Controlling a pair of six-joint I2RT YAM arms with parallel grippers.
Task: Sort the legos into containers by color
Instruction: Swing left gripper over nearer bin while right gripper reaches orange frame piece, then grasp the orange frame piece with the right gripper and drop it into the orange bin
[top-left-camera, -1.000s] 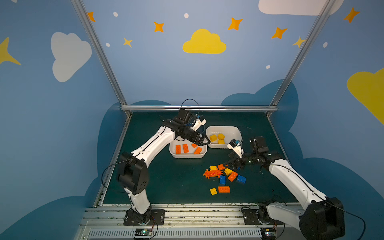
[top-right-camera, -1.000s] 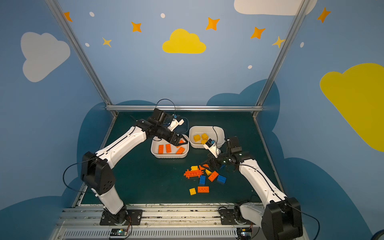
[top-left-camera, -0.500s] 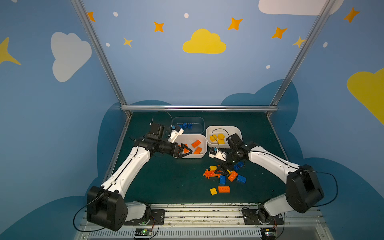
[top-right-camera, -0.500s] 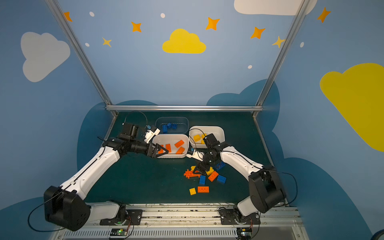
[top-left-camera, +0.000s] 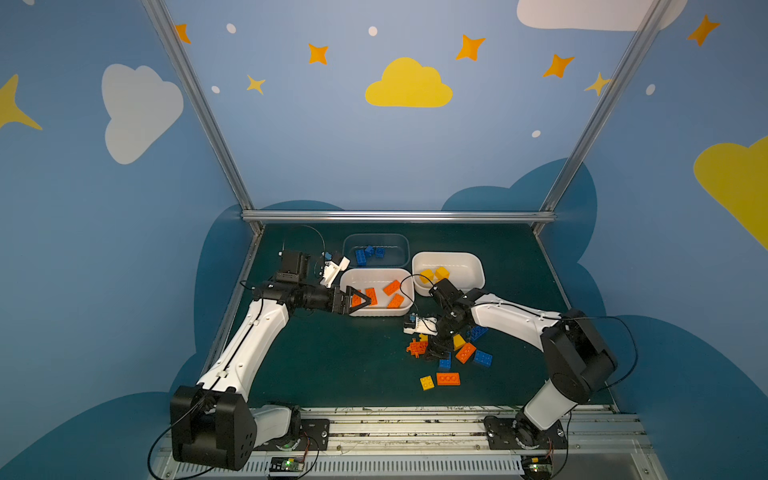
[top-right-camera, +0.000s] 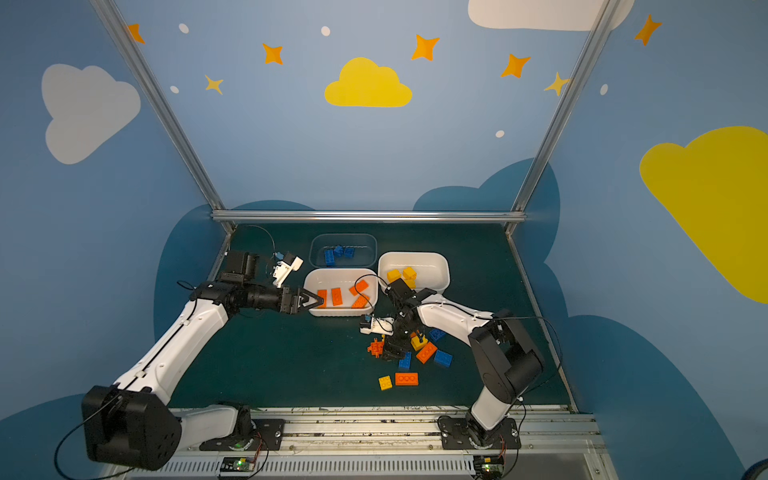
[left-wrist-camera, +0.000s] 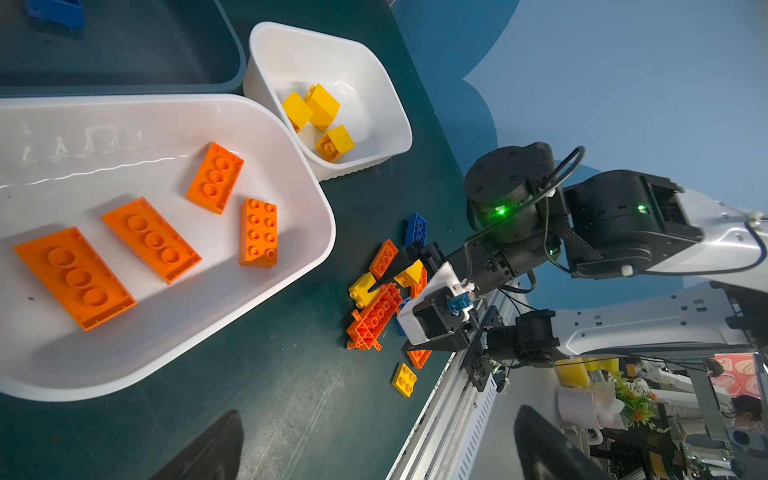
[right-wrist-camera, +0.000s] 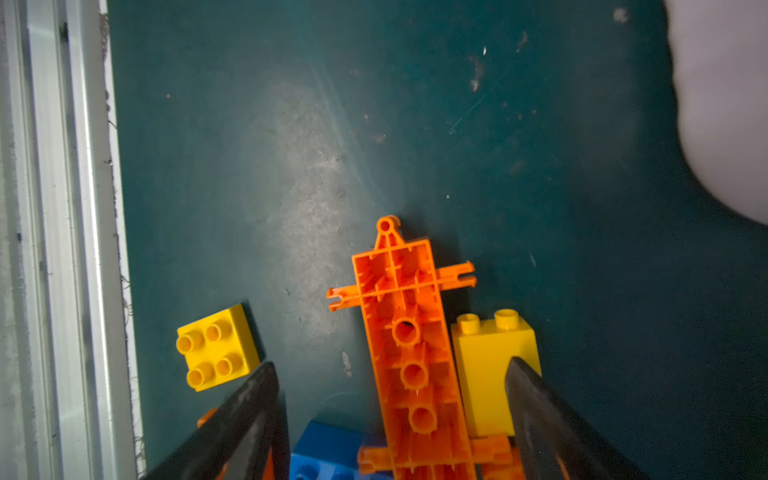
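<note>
**Operator:** What are you working with?

**Me:** Glossy moulded plastic on a matte, scuffed dark-green counter (top-left-camera: 324, 365). I read the top views as a dial. A transparent bluish tub (top-left-camera: 395, 249) at 11 o'clock holds blue studded bricks (top-left-camera: 368, 253). An opaque white tub (top-left-camera: 457, 259) at 1 o'clock holds chunky yellow bricks (left-wrist-camera: 322, 106). A second white tub (top-left-camera: 378, 312), rounded at the corners, sits just toward 10 o'clock from centre. It holds four flat orange bricks (left-wrist-camera: 151, 239), three with the hollow side up and one with its studs up.

**Operator:** And the unsorted ones?

**Me:** They lie in a loose heap (top-left-camera: 465, 352) at 5 o'clock. It is orange, yellow and blue bricks, touching or overlapping.

**Operator:** Your end effectors?

**Me:** My left end effector (top-left-camera: 362, 299) hangs over the 9 o'clock end of the orange bricks' tub, spread wide with nothing in it. My right end effector (right-wrist-camera: 390, 365) is down in the heap, released. Its black tapered fingers (right-wrist-camera: 249, 407) stand on either side of the long orange lattice piece (right-wrist-camera: 405, 332). That piece lies ribbed underside up, with three round holes and thin side pegs. One finger overlaps a tall yellow brick (right-wrist-camera: 486, 365) just beside the lattice. A yellow four-stud square (right-wrist-camera: 216, 347) lies apart, nearer the aluminium rail (right-wrist-camera: 54, 208).
</note>
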